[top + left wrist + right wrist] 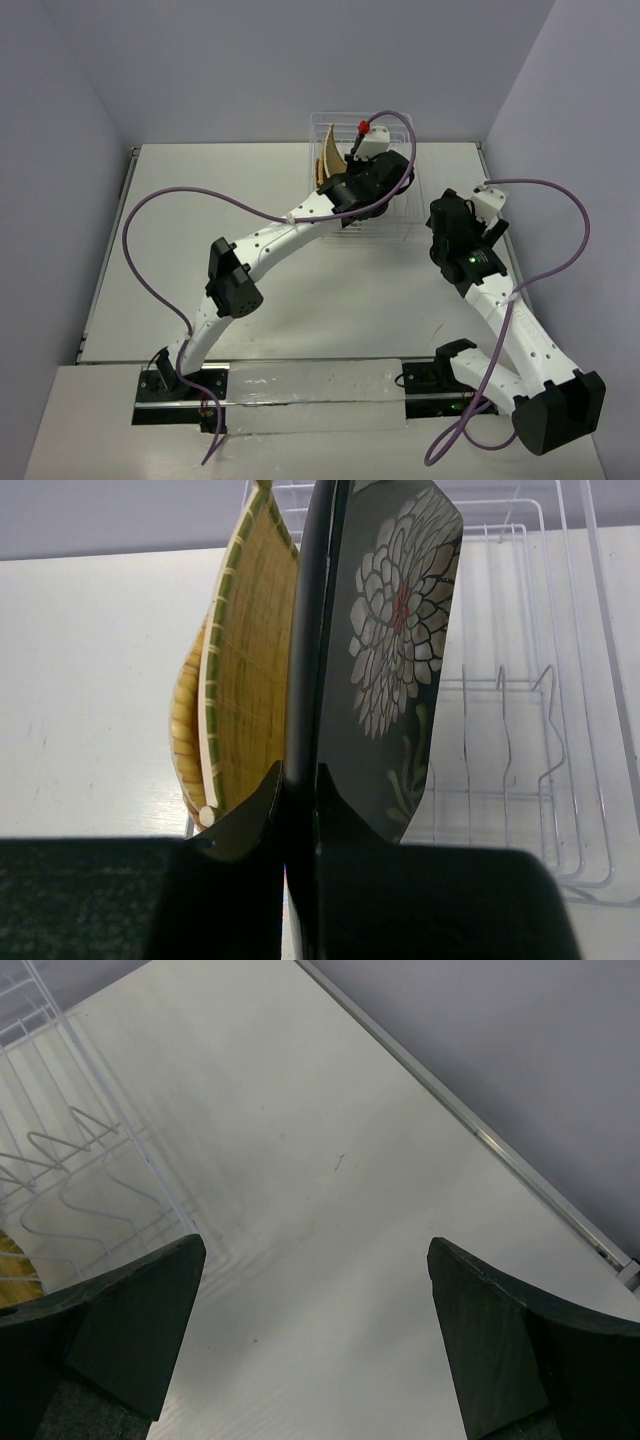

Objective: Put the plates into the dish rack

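Where grey walls [250, 60] meet, a white table [300, 300] bears the rack [392, 218].

Bright even light, faint shadows.

- black plate [395, 630]: glossy black; pale grey chrysanthemum pattern, red centre; greenish leaves at 6 o'clock of bloom
- yellow woven plate [250, 670], 9 o'clock of black plate: straw-yellow weave, green-and-cream banded rim
- orange woven plate [183, 720], farther toward 9 o'clock: amber rim
- dish rack [520, 730]: white wire
- table [90, 680]: off-white
- cables [127, 243]: purple
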